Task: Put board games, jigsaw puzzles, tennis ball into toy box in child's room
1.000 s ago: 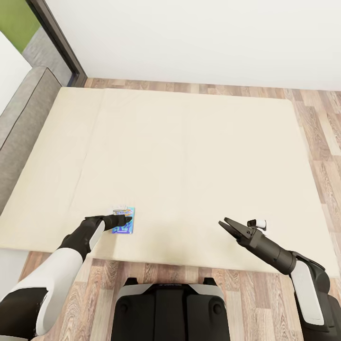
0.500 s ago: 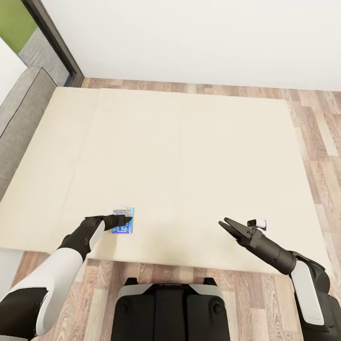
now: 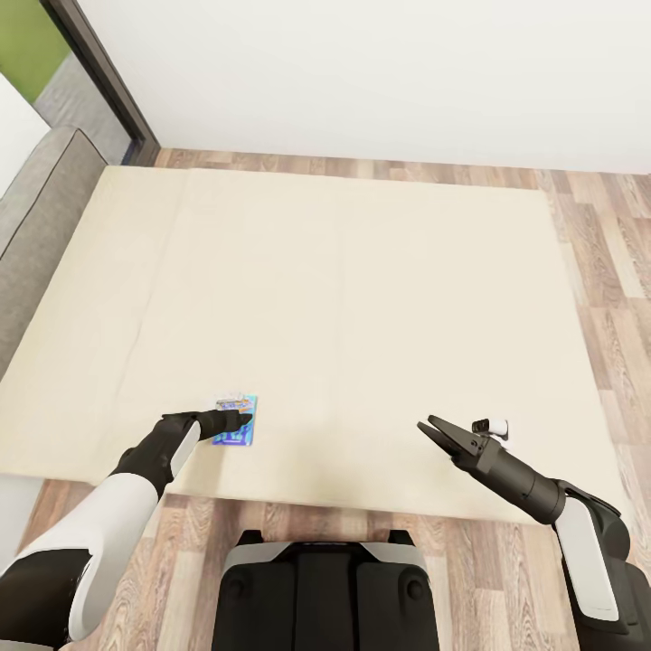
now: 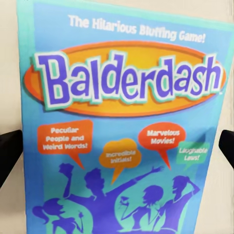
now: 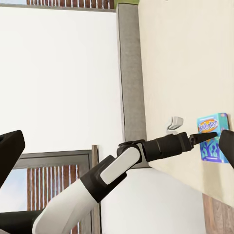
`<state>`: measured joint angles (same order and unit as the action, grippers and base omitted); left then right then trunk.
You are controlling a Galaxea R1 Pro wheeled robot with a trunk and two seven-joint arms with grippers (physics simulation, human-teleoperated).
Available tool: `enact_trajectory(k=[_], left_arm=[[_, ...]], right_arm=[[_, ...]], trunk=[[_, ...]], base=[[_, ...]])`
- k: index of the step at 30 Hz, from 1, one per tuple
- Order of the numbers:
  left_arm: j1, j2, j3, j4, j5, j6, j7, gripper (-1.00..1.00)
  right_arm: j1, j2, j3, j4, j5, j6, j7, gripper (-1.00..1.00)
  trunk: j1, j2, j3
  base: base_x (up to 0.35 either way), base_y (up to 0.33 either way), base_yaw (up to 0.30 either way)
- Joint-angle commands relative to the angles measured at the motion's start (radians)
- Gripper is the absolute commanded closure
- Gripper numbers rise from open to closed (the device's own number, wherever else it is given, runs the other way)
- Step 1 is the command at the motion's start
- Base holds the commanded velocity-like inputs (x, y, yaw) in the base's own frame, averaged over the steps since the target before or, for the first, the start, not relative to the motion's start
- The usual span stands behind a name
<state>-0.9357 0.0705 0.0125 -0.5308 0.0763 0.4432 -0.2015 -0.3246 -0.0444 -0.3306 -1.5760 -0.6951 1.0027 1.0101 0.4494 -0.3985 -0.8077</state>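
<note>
A blue Balderdash board game (image 3: 240, 437) is held above the cream bed (image 3: 362, 289), close to the near edge on the left. My left gripper (image 3: 239, 420) grips it, with one black fingertip (image 4: 9, 148) on each side of the box (image 4: 122, 122). My right gripper (image 3: 434, 429) is open with nothing in it, held above the bed's near right part. The right wrist view looks across the mattress at the left arm (image 5: 122, 163) and the box (image 5: 210, 151).
A grey upholstered bed frame (image 3: 36, 235) runs along the left side. Wooden floor (image 3: 615, 262) borders the bed at the back, the right and the front. A white wall stands behind, with a dark door frame (image 3: 99, 72) at the back left.
The head view has shifted slightly since one second ago. Neither arm nor the board game has moved.
</note>
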Motion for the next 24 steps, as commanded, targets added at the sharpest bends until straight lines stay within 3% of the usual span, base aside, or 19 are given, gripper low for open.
enact_trajectory(k=[1, 24], left_arm=[[0.0, 0.0, 0.001, -0.001, 0.008, 0.008, -0.001, -1.0], [0.0, 0.0, 0.0, -0.001, 0.008, 0.008, -0.002, -1.0]], right_arm=[[-0.001, 0.0, -0.001, 0.0, 0.002, 0.004, 0.004, -1.0], [-0.001, 0.0, -0.001, 0.001, 0.002, 0.004, 0.004, -1.0]], trunk=[[0.001, -0.002, -0.001], [0.001, -0.002, -0.001]], base=[[0.0, -0.169, 0.0], [0.0, -0.245, 0.0]])
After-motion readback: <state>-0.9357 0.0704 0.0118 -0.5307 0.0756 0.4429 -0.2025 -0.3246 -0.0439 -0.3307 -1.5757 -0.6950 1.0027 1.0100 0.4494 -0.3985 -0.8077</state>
